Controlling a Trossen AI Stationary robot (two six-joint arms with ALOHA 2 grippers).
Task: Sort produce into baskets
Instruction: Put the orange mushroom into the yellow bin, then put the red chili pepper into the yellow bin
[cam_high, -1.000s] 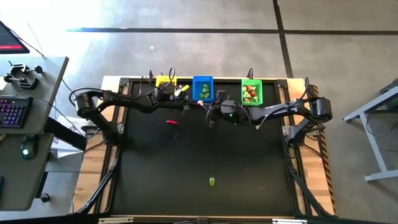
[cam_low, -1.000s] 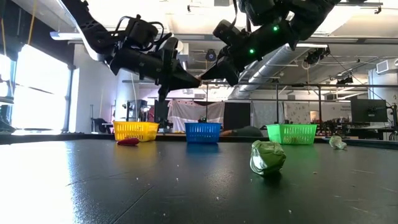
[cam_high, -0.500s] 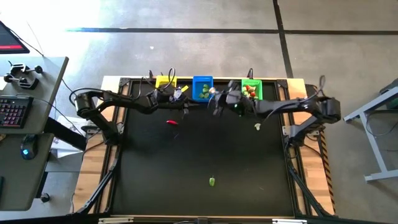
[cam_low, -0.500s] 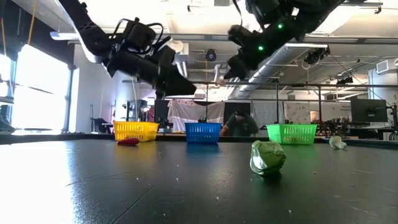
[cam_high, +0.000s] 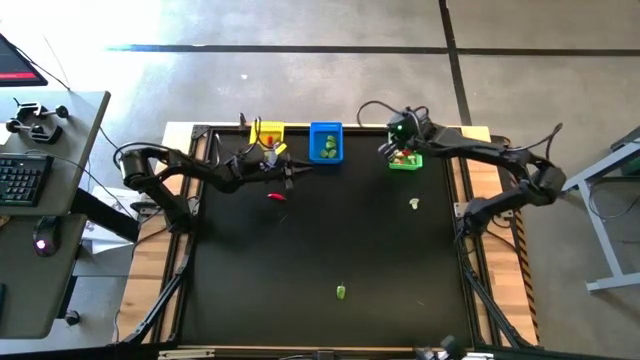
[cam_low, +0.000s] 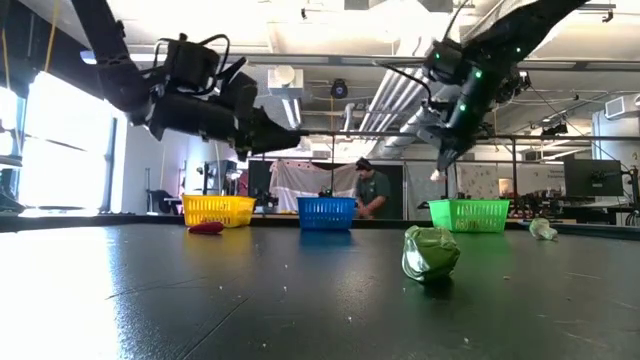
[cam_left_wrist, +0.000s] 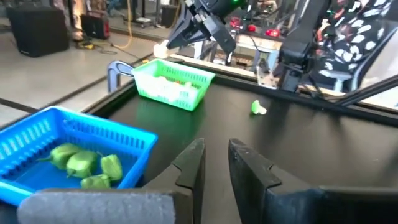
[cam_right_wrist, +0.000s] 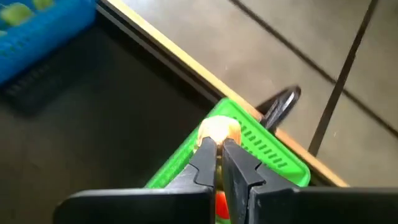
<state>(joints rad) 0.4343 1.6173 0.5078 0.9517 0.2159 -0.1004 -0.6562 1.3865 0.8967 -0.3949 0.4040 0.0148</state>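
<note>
While the right gripper (cam_right_wrist: 216, 144) pinches a mushroom piece (cam_right_wrist: 219, 130) above the green basket (cam_right_wrist: 273, 157) at frame centre, it should release only once centred; the left gripper (cam_left_wrist: 215, 163), lower centre, hangs slightly spread, empty.

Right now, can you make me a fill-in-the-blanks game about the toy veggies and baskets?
1. The right gripper holds a pale piece above the ____ basket.
2. The green pieces lie in the ____ basket.
3. The red chilli lies on the table, nearest the ____ basket.
4. The left gripper's jaws hold ____.

Answers: green; blue; yellow; nothing
</note>
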